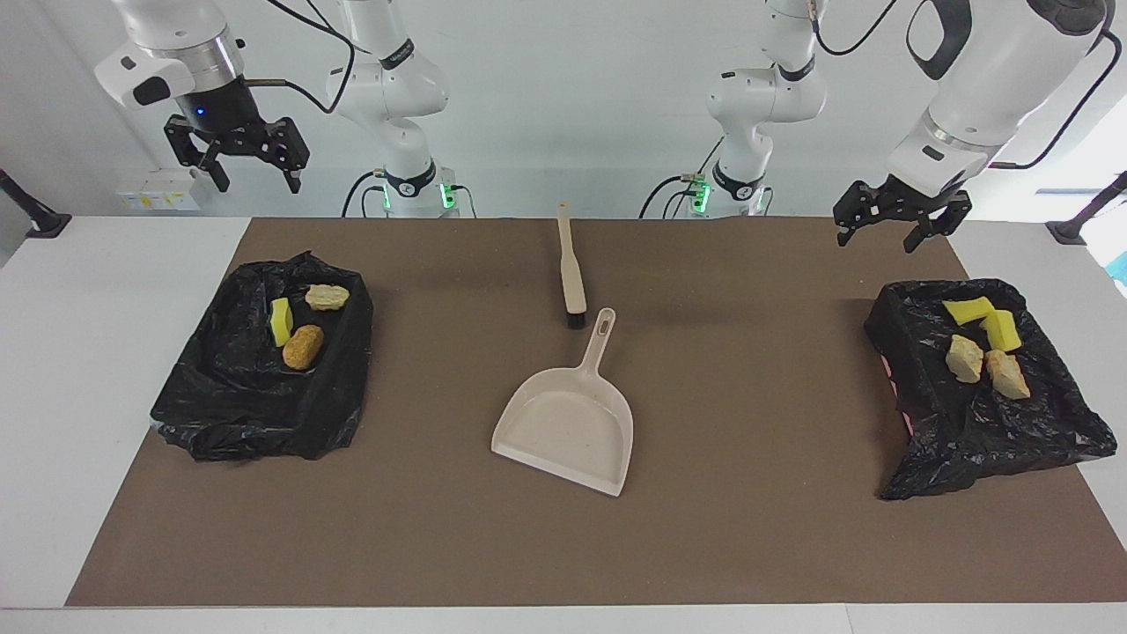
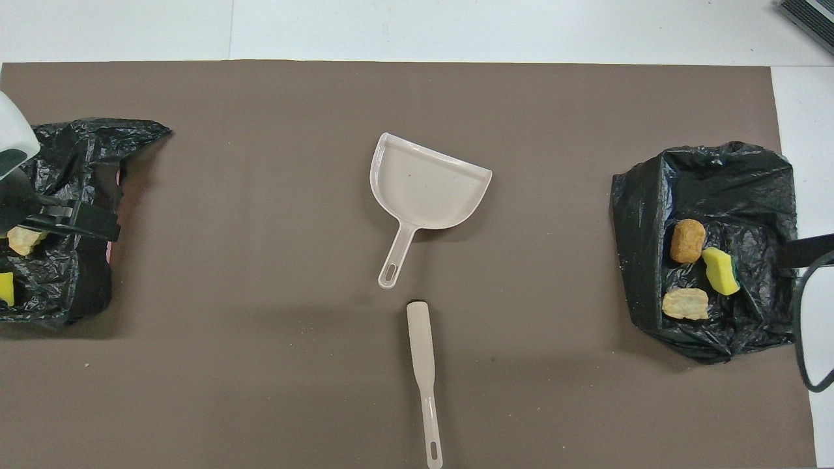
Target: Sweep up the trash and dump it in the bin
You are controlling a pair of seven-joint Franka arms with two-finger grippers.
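Note:
The trash lies in two black-bag-lined bins. The bin at the right arm's end holds a green-backed yellow sponge, a beige chunk and an orange-brown lump. The bin at the left arm's end holds two yellow sponge pieces and two beige chunks. My right gripper hangs open and empty, high over its bin. My left gripper hangs open and empty high above its bin.
An empty beige dustpan lies mid-table on the brown mat, its handle toward the robots. The beige brush lies just nearer to the robots, bristles by the pan's handle. White table shows around the mat.

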